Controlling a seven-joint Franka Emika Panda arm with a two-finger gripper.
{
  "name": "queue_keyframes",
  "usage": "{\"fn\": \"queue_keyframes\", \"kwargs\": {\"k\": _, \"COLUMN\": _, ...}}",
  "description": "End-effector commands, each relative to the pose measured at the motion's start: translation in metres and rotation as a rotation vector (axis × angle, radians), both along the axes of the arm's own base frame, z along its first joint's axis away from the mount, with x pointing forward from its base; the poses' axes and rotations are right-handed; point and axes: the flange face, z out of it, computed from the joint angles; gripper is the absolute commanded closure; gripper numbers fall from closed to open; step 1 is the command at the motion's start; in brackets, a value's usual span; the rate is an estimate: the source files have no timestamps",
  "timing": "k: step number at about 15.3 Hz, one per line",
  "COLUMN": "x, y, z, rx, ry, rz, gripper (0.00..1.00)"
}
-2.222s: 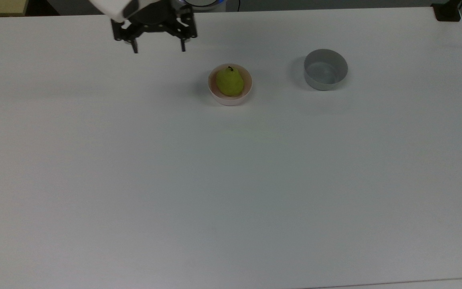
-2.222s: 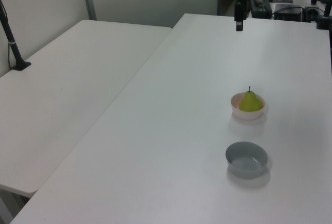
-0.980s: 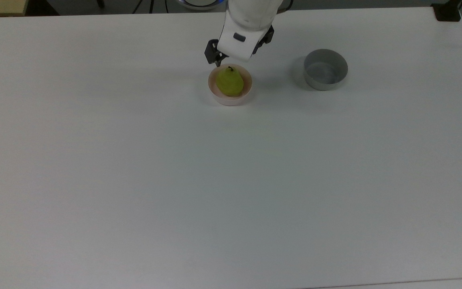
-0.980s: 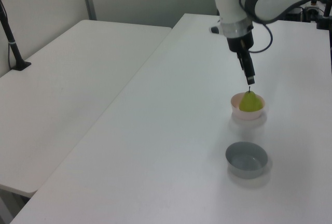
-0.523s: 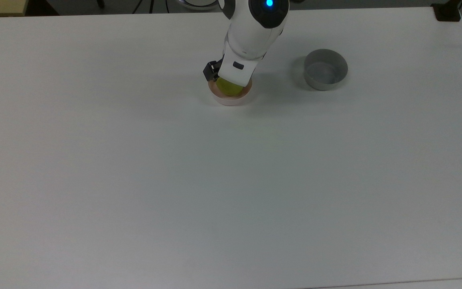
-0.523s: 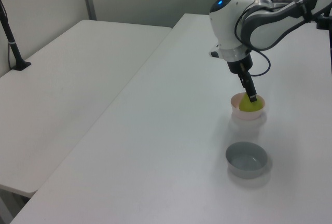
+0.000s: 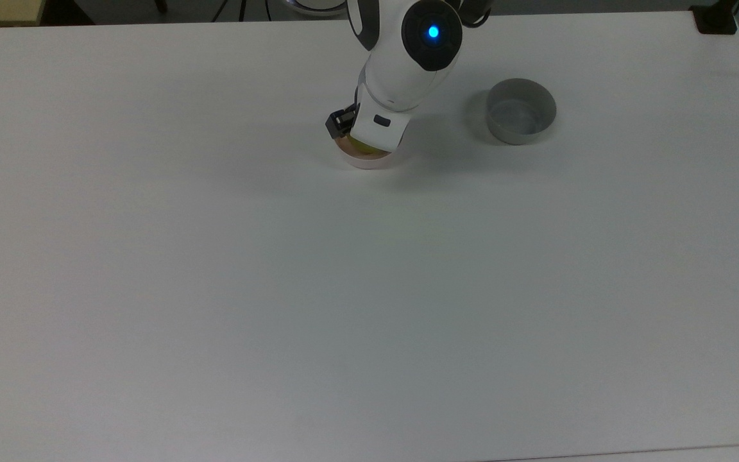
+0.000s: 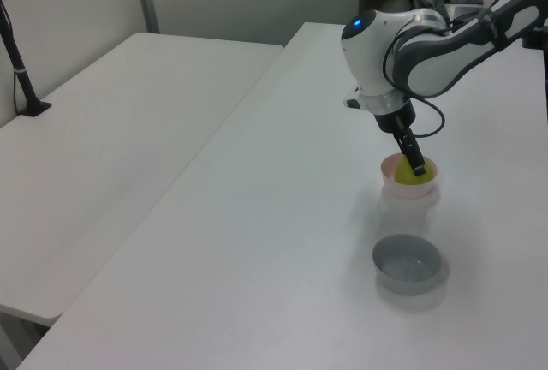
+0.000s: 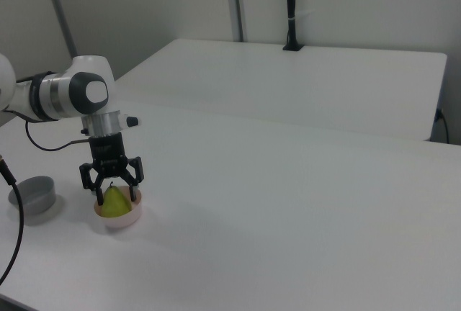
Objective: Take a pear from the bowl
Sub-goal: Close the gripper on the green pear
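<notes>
the pear [image 9: 114, 201] sits upright in the pale pink bowl [image 9: 124, 217], its narrow end up, yellow-green against the bowl's inner wall. in the left view the pear [image 8: 409, 177] shows as a yellow-green patch inside the bowl [image 8: 402, 187], partly behind a dark finger. the gripper [image 9: 114, 197] hangs at a tilt over the bowl with its two fingers spread apart — one on each side of the pear, tips down at about rim level, not closed on the fruit as far as the right view shows. in the top view the arm's white wrist covers most of the bowl [image 7: 369, 162], leaving its near rim and a sliver of pear visible. the grey bowl [image 7: 521, 110] stands well apart on the white table [image 7: 344, 289], toward the top view's right — in the right view the grey bowl [image 9: 33, 196] is near the right view's left edge.
</notes>
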Motion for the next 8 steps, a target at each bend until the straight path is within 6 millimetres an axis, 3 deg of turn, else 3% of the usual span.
{"fn": "queue_keyframes", "kwargs": {"k": 1, "x": 0.000, "y": 0.003, "z": -0.017, "rx": -0.003, "ry": -0.010, "rz": 0.041, "gripper": 0.16}}
{"fn": "queue_keyframes", "kwargs": {"k": 6, "x": 0.001, "y": 0.007, "z": -0.025, "rx": -0.009, "ry": -0.015, "rz": 0.047, "gripper": 0.22}}
{"fn": "queue_keyframes", "kwargs": {"k": 8, "x": 0.001, "y": 0.007, "z": -0.029, "rx": -0.012, "ry": -0.010, "rz": 0.046, "gripper": 0.32}}
